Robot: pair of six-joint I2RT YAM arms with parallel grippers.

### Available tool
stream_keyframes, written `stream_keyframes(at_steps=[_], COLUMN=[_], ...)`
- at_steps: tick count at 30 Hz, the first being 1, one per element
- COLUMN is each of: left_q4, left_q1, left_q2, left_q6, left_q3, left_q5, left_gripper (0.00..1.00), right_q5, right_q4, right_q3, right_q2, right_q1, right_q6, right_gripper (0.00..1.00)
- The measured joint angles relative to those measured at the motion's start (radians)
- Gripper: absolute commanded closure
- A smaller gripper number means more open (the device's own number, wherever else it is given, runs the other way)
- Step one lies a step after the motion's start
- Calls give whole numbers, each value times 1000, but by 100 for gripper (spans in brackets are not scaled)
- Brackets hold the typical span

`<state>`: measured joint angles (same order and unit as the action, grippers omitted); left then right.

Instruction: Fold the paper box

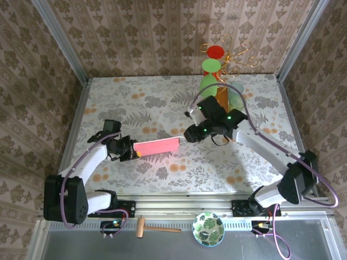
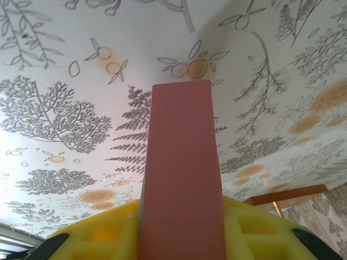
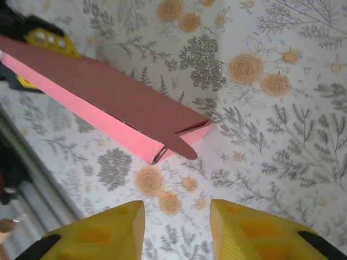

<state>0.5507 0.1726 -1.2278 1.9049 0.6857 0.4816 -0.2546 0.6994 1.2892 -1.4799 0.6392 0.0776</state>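
Note:
The paper box (image 1: 157, 146) is a long pink folded shape, held just above the floral table at centre left. My left gripper (image 1: 132, 152) is shut on its left end; in the left wrist view the box (image 2: 181, 162) runs up from between the yellow fingers (image 2: 97, 235). My right gripper (image 1: 188, 135) hovers at the box's right end. In the right wrist view the box (image 3: 108, 103) lies ahead with a rounded tab (image 3: 184, 145) sticking out of its open end. The right gripper (image 3: 178, 216) is open, with bare table between its fingers (image 3: 116, 227).
A wire stand with red and green discs (image 1: 216, 67) rises at the back right, with an orange-brown block (image 1: 222, 97) by it. A wooden mallet (image 1: 154, 228) and a leaf-patterned bowl (image 1: 209, 228) sit on the near ledge. Patterned walls enclose the table.

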Motion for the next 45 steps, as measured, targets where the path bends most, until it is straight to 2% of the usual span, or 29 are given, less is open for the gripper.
stream_keyframes(at_steps=[11,21,32,34,37,45], left_q4=[-2,-5,-13,-14,-16,-22], left_q1=[-31,-37,-49,-50,-50,-56], left_q2=[-50,-80,-93,-93,-95,-102], left_q6=[-43,-60,-69,-69,-69,-69], left_q3=[16,27,29,29,29,31], left_q5=[26,38,53,54,57,61], left_gripper=[82,82,82,82,82,82], right_q5=[56,82,143,142,132,108], right_q4=[54,61,61,61,64,84], right_q3=[135,139,167,178,204,235], right_q2=[-174,-206,-236,-241,-256,-292], right_q1=[39,69,66,66,66,66], right_q6=[-150,-156,-149,-149,-145,-145], right_gripper=[63,67,62,65,78,90])
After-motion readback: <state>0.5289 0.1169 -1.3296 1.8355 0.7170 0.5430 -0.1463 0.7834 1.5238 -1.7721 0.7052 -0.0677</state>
